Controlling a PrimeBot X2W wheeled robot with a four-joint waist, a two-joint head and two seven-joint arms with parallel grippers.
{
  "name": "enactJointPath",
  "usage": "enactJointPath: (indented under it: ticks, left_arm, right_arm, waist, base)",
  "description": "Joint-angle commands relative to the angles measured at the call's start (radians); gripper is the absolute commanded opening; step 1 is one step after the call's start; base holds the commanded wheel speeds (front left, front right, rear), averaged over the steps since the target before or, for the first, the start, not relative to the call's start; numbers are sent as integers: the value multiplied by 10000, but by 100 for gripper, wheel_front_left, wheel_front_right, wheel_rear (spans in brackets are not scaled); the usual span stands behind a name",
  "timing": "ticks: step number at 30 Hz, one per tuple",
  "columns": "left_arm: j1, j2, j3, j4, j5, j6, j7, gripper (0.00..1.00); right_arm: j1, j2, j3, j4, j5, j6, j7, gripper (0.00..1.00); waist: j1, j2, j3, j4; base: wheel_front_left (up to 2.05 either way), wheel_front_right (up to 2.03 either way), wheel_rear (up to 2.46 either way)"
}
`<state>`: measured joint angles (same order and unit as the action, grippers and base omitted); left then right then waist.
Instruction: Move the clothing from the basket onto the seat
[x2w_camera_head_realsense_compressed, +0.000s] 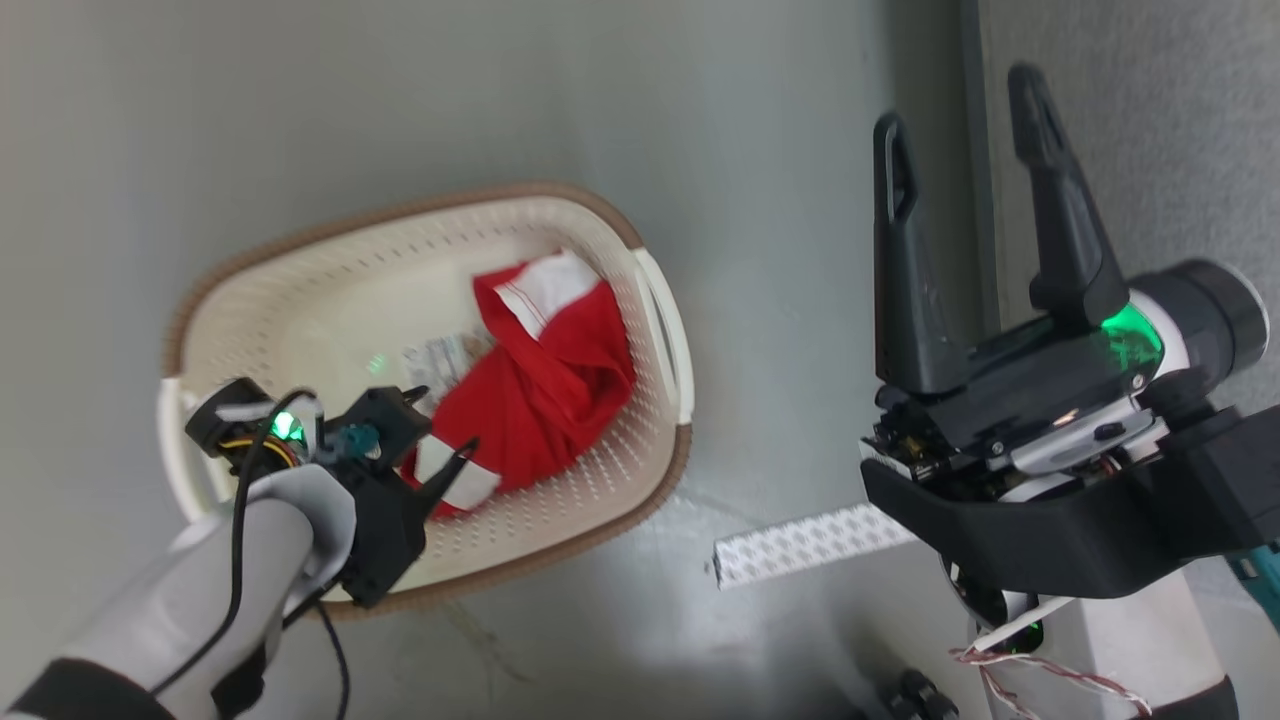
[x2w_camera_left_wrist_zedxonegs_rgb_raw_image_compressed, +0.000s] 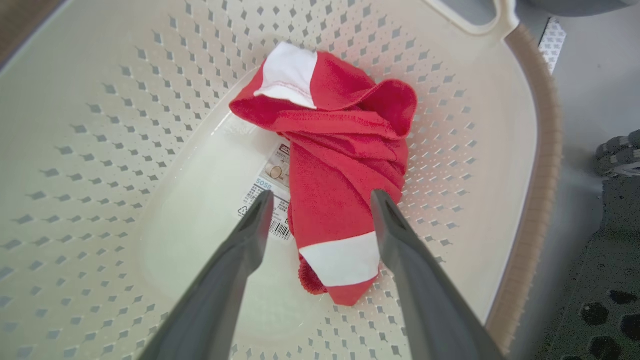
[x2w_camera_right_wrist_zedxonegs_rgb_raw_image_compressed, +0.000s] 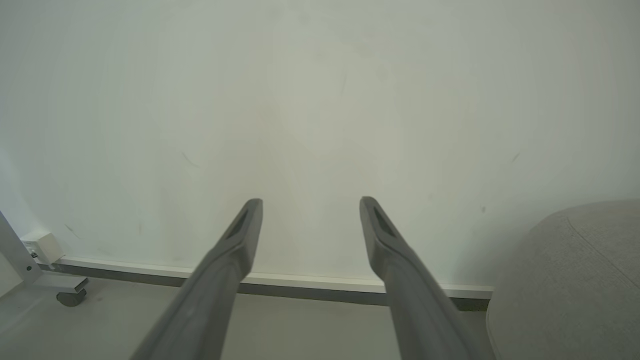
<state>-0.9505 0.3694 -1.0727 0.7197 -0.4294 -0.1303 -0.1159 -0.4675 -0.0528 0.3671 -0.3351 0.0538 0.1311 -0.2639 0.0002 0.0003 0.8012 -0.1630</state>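
Observation:
The cream basket (x2w_camera_head_realsense_compressed: 330, 290) with a brown rim stands on the grey floor. In it lies the clothing (x2w_camera_head_realsense_compressed: 545, 385), a crumpled bright red garment with white panels. My left gripper (x2w_camera_head_realsense_compressed: 445, 420) is open over the basket's near side. In the left wrist view its fingers (x2w_camera_left_wrist_zedxonegs_rgb_raw_image_compressed: 250, 235) stand on either side of the clothing's (x2w_camera_left_wrist_zedxonegs_rgb_raw_image_compressed: 345, 165) near end, above the basket floor. My right gripper (x2w_camera_head_realsense_compressed: 958, 100) is open and holds nothing, raised to the right of the basket, beside the grey seat (x2w_camera_head_realsense_compressed: 1150, 120). In the right wrist view the right gripper (x2w_camera_right_wrist_zedxonegs_rgb_raw_image_compressed: 310, 204) faces a wall, with the seat (x2w_camera_right_wrist_zedxonegs_rgb_raw_image_compressed: 575, 280) at lower right.
A white printed label (x2w_camera_left_wrist_zedxonegs_rgb_raw_image_compressed: 272, 182) is stuck to the basket's floor beside the clothing. A white perforated strip (x2w_camera_head_realsense_compressed: 800, 545) lies on the floor between basket and seat. A pale wall with a baseboard (x2w_camera_right_wrist_zedxonegs_rgb_raw_image_compressed: 300, 282) and a wheeled frame foot (x2w_camera_right_wrist_zedxonegs_rgb_raw_image_compressed: 62, 292) stand ahead of the right gripper.

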Motion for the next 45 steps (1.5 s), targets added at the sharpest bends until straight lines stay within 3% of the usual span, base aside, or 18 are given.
enactJointPath:
  ticks: [1, 9, 21, 32, 40, 45]
  left_arm:
    - [-152, 124, -68, 114, -90, 2, 50, 100]
    - [-1289, 95, -1460, 1080, -685, 2, 866, 100]
    - [-1957, -82, -1848, 2566, -598, 1, 1143, 100]
    - [-2061, -61, -2053, 2074, -1174, 1, 1835, 100]
    - [-2284, 31, -2082, 1507, -1439, 1, 1536, 100]
    - [-2067, 23, -2091, 1409, -1574, 1, 1950, 100]
  right_arm:
    - [-160, 40, 34, -41, 81, -6, -8, 100]
    - [-809, 40, 406, -187, 103, -6, -8, 100]
    - [-1054, 40, 699, -272, 539, -6, -8, 100]
    - [-960, 40, 570, -212, 553, -6, -8, 100]
    - [-997, 37, 554, -149, 629, -6, -8, 100]
    - [-1018, 37, 604, -199, 651, -6, -8, 100]
  waist:
    - [-2, -3, 816, -525]
    - [-2, -3, 1545, -691]
    - [-2, -3, 2100, -1222]
    - [-2, -3, 2142, -1138]
    - [-2, -3, 2154, -1063]
    - [-2, -3, 2226, -1117]
  base:
    - [0, 0, 0]
    - [0, 0, 0]
    - [0, 0, 0]
    - [0, 0, 0]
    - [0, 0, 0]
    - [0, 0, 0]
